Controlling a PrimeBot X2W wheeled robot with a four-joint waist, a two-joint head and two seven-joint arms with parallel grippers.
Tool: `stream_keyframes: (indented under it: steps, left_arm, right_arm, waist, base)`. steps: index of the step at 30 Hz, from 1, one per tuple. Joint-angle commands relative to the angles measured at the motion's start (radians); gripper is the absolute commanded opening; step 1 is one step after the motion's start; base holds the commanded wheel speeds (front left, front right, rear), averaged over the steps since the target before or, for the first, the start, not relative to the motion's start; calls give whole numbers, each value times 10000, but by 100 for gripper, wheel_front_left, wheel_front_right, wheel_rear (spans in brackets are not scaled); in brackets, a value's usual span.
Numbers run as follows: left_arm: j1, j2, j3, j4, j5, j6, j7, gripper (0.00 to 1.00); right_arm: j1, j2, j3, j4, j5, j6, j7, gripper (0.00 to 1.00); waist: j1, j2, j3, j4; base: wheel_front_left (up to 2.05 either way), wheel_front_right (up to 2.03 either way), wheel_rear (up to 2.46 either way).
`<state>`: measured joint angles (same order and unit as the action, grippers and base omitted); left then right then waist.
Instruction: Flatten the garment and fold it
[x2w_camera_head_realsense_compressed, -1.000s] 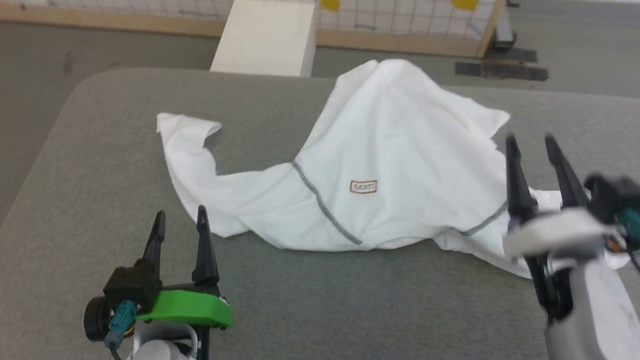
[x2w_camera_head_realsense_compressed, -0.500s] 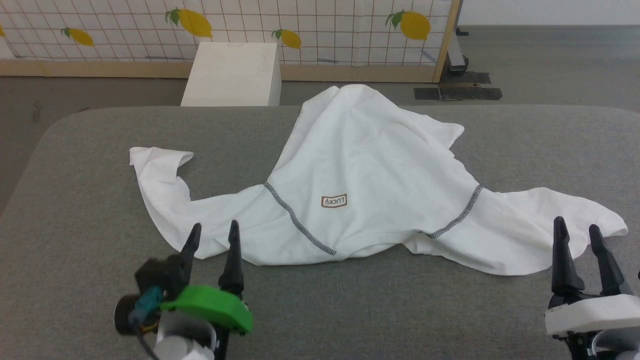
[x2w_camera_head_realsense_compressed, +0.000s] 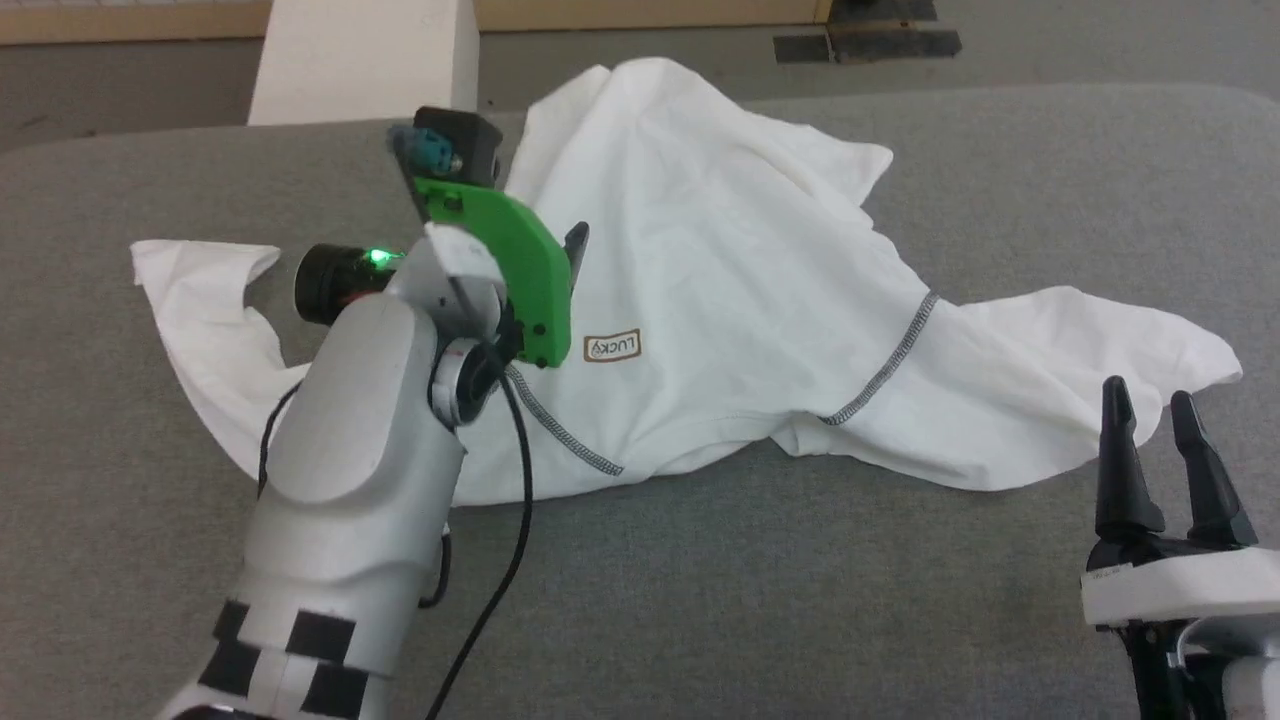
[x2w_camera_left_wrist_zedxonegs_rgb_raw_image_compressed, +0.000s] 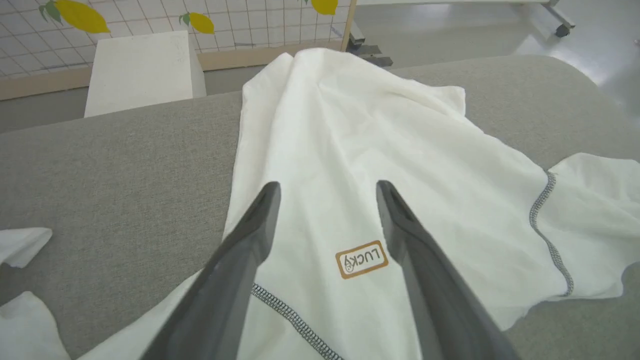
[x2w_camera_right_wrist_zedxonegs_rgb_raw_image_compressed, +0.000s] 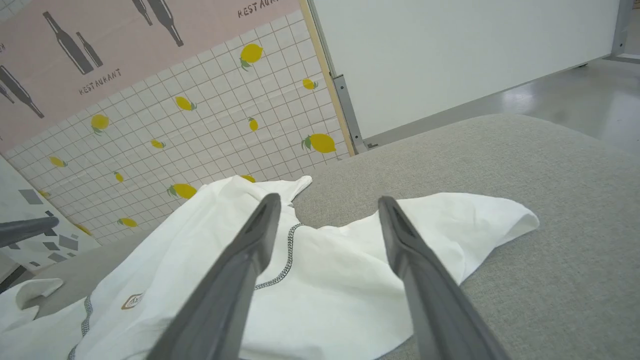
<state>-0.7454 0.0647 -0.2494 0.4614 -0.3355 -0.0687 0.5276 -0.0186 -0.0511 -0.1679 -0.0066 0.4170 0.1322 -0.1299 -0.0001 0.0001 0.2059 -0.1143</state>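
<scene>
The garment, a large plain white T-shirt of thin fabric, lies spread but rumpled on a grey padded table. Its body runs away from the robot and its far end drapes over the table's far edge. One sleeve trails out to the robot's left, its end curled over; the other sleeve stretches to the right and lies flatter. Dark grey zigzag seams cross the cloth where each sleeve joins the body. A small brown-edged label reading "LUCKY" sits near the middle of the shirt. Soft wrinkles and shallow folds run across the body, and the near edge is wavy and uneven.

The left gripper is over the middle of the shirt, just beyond the label, its two dark fingers spread wide with nothing between them; the tips are clear of the cloth. Its green mount and pale forearm reach across the left seam.

The right gripper is at the lower right, fingers apart and empty, near the right sleeve's end but clear of it.

A white box stands beyond the table's far left.
</scene>
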Motion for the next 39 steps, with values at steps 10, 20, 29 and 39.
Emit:
stream_keyframes:
  steps: [10,20,29,39]
  left_arm:
    - [-1450,-99,-949,1810,237,33,437,100]
    - [-1756,131,-1782,2805,594,-254,1484,0]
    - [-2709,469,-1567,2512,750,87,309,0]
    - [-3614,895,-1156,2962,750,490,-837,0]
  right_arm:
    - [-603,8,310,690,201,-15,-749,100]
    - [-981,8,450,955,445,-15,-1107,100]
    - [-1140,8,718,1031,624,-15,-1246,100]
    - [-1243,9,829,1186,793,-15,-1305,100]
  waist:
    - [1,-1,2118,-1384]
    - [1,-1,2445,-1202]
    - [1,-1,2754,-1323]
    - [1,-1,2898,-1507]
  base:
    - [0,0,0]
    - [0,0,0]
    - [0,0,0]
    - [0,0,0]
